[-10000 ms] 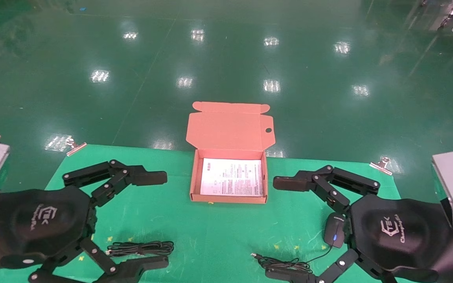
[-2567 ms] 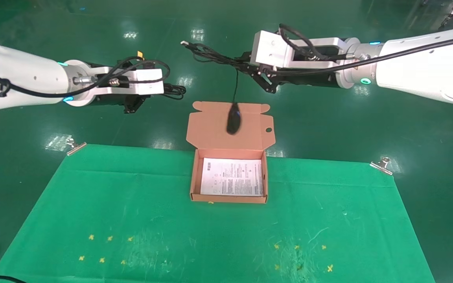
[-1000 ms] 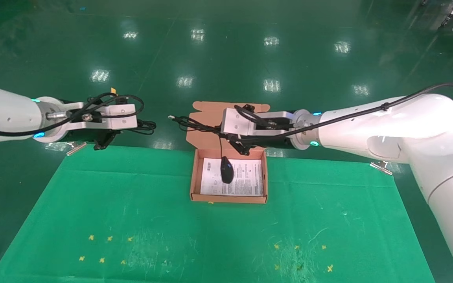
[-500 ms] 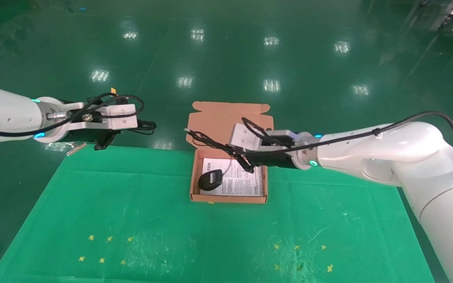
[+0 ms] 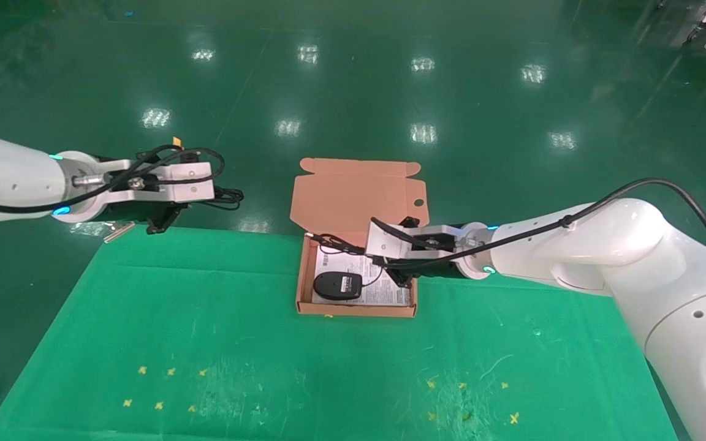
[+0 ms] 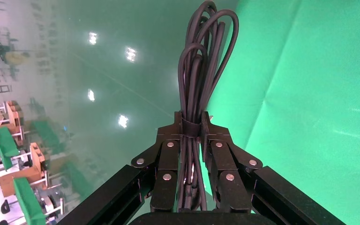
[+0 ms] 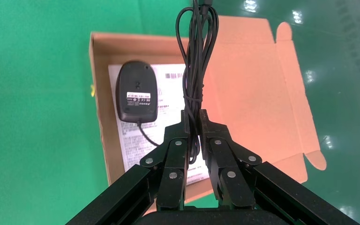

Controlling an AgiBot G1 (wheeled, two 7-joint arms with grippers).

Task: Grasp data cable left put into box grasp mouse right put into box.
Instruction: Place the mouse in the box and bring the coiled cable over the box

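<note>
Head view: the black oval mouse (image 5: 337,285) lies belly-up on the leaflet in the shallow salmon-orange cardboard box (image 5: 357,310). Left wrist view: the left gripper (image 6: 191,129), off the table's far left edge, pinches the looped thin black data cable (image 6: 201,61). Right wrist view: the right gripper (image 7: 193,123), over the box, is clamped on the mouse's bundled black cord (image 7: 196,56).

We are showing two glossy white arms, each ringed with a cyan light near the wrist and trailed by a black hose. The left gripper (image 6: 191,129) and right gripper (image 7: 193,123) are presenting black linkage fingers fastened with silver rivets, behind silver-grey wrist blocks looped with black cabling.
</note>
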